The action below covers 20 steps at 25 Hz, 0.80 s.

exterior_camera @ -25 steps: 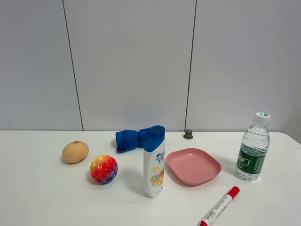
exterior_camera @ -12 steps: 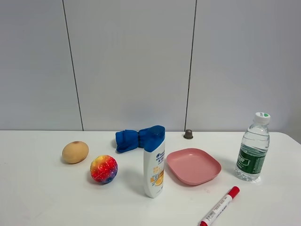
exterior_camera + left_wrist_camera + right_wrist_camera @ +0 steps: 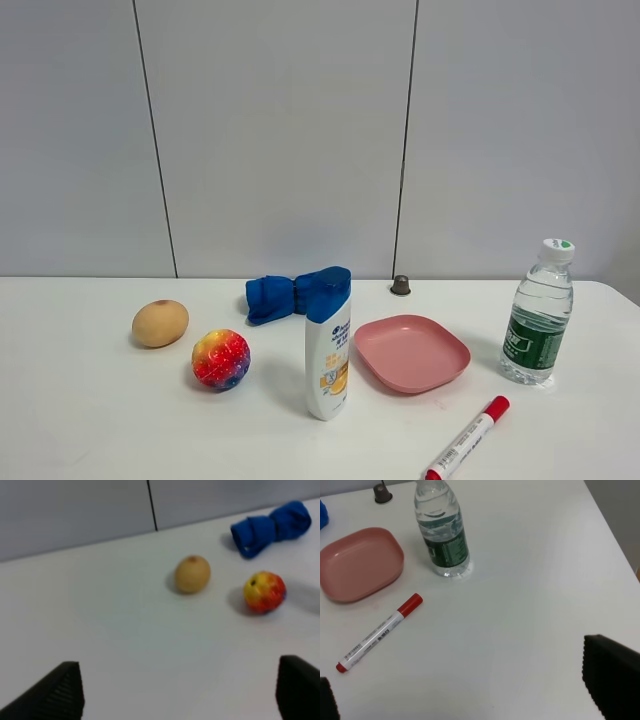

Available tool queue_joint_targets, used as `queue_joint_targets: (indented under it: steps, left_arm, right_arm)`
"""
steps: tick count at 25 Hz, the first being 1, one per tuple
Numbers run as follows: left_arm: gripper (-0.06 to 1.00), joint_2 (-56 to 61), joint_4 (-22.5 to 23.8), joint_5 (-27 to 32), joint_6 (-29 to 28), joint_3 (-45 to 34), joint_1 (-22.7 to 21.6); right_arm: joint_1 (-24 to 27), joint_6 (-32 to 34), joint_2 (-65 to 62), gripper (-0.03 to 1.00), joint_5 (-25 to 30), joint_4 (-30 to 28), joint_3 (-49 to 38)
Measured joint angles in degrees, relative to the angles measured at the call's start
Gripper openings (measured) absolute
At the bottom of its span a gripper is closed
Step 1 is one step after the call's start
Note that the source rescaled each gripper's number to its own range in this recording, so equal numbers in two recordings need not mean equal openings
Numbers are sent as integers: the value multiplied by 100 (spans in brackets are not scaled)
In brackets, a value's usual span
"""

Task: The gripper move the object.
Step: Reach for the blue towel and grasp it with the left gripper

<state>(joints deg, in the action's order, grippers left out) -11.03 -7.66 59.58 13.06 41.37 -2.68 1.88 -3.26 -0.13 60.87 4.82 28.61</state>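
Well apart, red marker and right end effector, jaws wide

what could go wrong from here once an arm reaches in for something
1. The shampoo bottle stands upright, tall and narrow, close beside the pink plate; a reach for either could tip it.
2. The water bottle stands near the right end of the table; a sideways bump might knock it over or off.
3. The multicoloured ball lies free on the flat table and would likely roll if nudged before it is gripped.
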Motion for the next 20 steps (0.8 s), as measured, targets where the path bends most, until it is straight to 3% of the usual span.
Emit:
queue_joint_targets:
  steps: [7, 11, 16, 20]
  left_arm:
    - [68, -2638, 411, -611, 219, 2035, 0]
    - [68, -4074, 298, -989, 959, 2764, 7]
    - [68, -5809, 186, -1153, 2361, 3247, 598]
    - [68, -7028, 179, -1465, 2941, 3656, 1174]
  right_arm:
    - [0, 0, 0, 100, 0, 0, 0]
    - [0, 0, 0, 100, 0, 0, 0]
    - [0, 0, 0, 100, 0, 0, 0]
    - [0, 0, 0, 100, 0, 0, 0]
